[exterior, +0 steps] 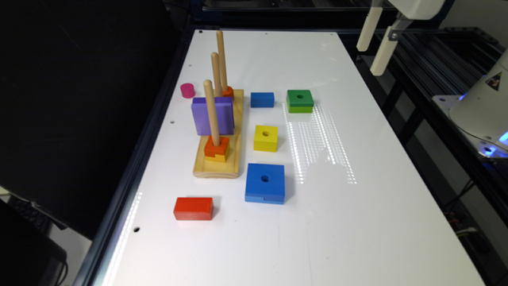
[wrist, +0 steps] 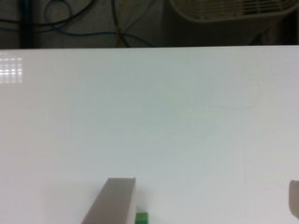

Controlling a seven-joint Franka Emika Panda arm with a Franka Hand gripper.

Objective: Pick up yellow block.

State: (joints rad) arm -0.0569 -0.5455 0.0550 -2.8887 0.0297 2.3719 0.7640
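Two pale fingers (wrist: 114, 200) of the gripper (wrist: 205, 203) stand wide apart in the wrist view, with bare white table (wrist: 149, 116) between them and nothing in their hold. In the exterior view, the gripper (exterior: 375, 41) hangs high over the far corner of the table, on the exterior view's right, well apart from every block.

The yellow block (exterior: 266, 138) lies flat on the table with its round hole facing up. It sits just beside a wooden peg stand (exterior: 218, 169), between a small blue block (exterior: 262, 99) farther back and a larger blue square block (exterior: 265, 183) nearer the camera. A green block (exterior: 300, 101) lies farther back, toward the exterior view's right.

The reach has likely not yet begun. To do it well, the gripper should travel above the block, centre on the hole, align the fingers with two opposite flat sides, and descend straight down, keeping clear of the tall pegs.
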